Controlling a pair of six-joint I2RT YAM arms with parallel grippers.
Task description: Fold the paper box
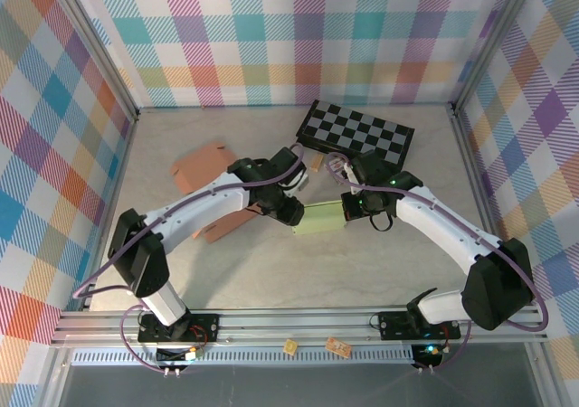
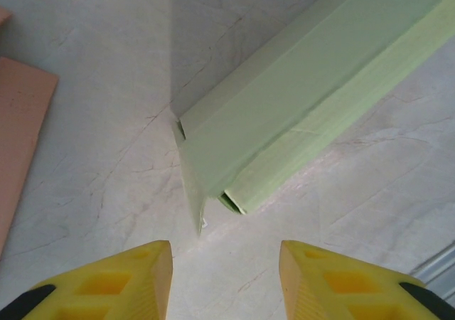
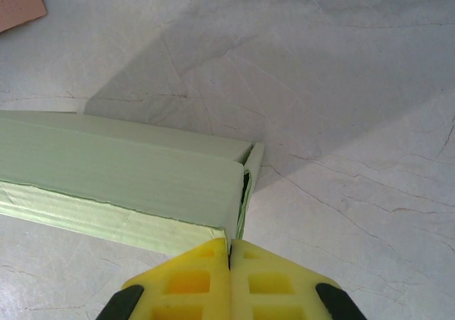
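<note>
Top view: the pale green paper box [image 1: 318, 219] lies flat at the centre of the grey counter [image 1: 271, 276], lengthwise between the 2 arms. The left hand [image 1: 294, 219] sits at its left end and the right hand [image 1: 355, 210] at its right end. Left wrist view: the 2 yellow fingers [image 2: 135, 277] stand apart at the bottom of the frame with only bare counter between them, and the open end of the box lies just above them, untouched. Right wrist view: the right hand is closed, its pads pressed together on the lower edge of the box's end flap [image 3: 250, 178]. Elsewhere in the top view, 2 brown cardboard sheets [image 1: 204, 163] lie at centre left and a checkerboard [image 1: 357, 134] at upper centre.
</note>
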